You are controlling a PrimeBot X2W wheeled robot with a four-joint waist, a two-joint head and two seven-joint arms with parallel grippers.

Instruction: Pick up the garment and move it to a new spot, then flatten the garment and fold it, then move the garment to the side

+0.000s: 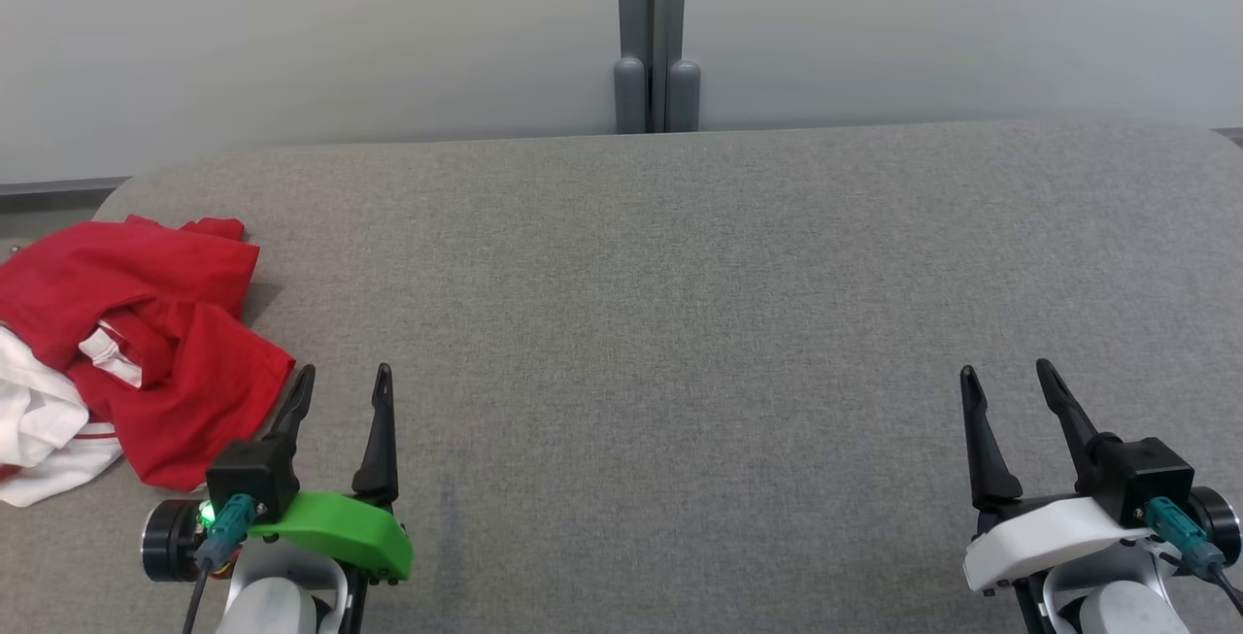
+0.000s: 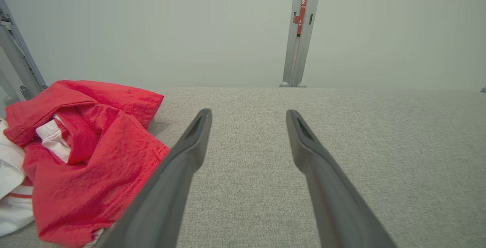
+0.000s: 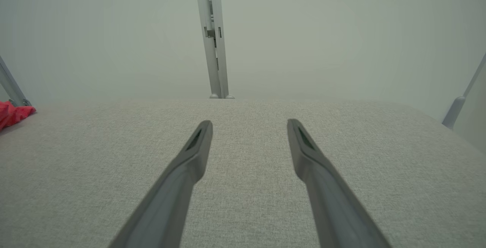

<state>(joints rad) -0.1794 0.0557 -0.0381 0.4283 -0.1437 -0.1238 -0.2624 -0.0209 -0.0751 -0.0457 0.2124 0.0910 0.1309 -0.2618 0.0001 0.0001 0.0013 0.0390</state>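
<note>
**Red garment [image 1: 146, 323] heaped, not yet picked up**

It lies crumpled at the left edge of the grey table [image 1: 680, 323]. The left claw [image 1: 345, 372] is just beside it, spread and empty. The right claw [image 1: 1006, 368], also spread, is well apart.

Crumpled red garment [image 1: 165, 343] (white parts showing) at the table's far-left edge

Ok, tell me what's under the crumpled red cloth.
A white cloth with a red stripe pokes from under the crumpled red cloth, on the grey fabric tabletop. Its extent underneath is covered.
</note>
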